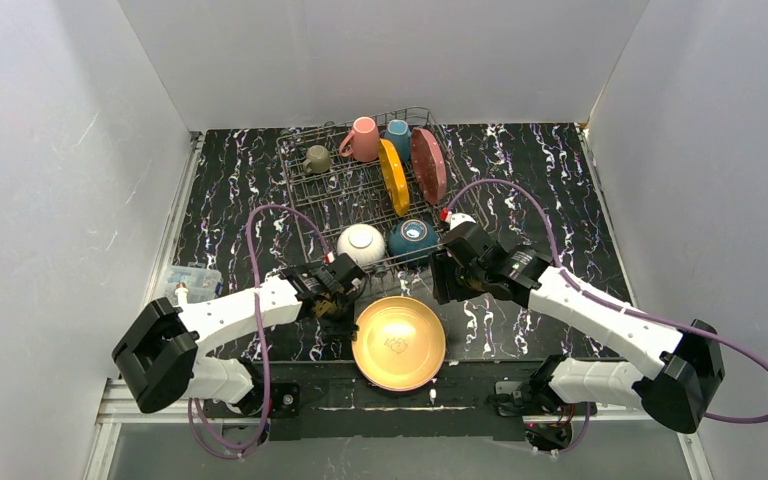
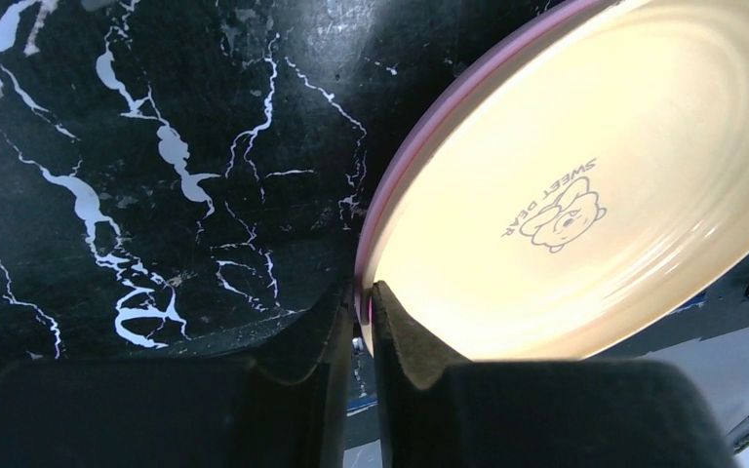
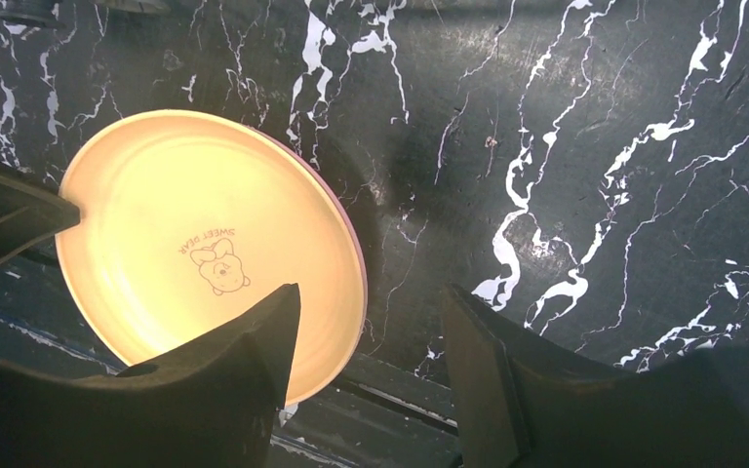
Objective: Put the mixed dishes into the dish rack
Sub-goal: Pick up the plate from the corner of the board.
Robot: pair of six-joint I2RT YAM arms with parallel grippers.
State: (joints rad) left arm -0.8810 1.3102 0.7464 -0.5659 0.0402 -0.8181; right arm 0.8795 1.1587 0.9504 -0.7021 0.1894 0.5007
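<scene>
Two stacked plates, a cream one with a small bear print on top of a pink one, lie by the table's near edge. My left gripper [image 2: 363, 302] is shut on their left rims, one finger on each side of the edge; they are also seen from above [image 1: 352, 303]. My right gripper [image 3: 369, 302] hovers open just right of the plates [image 3: 205, 244], with nothing between its fingers. The dish rack [image 1: 330, 195] at the back holds an olive mug [image 1: 317, 158], a pink mug [image 1: 363, 139], a teal mug [image 1: 398, 135], an orange plate [image 1: 393, 177], a dark-red plate [image 1: 428, 165], a white bowl [image 1: 361, 245] and a dark-blue bowl [image 1: 412, 238].
A small clear plastic box [image 1: 190, 280] sits at the table's left edge. White walls close in the left, back and right sides. A black rail [image 3: 390, 390] runs along the near edge under the plates' rims.
</scene>
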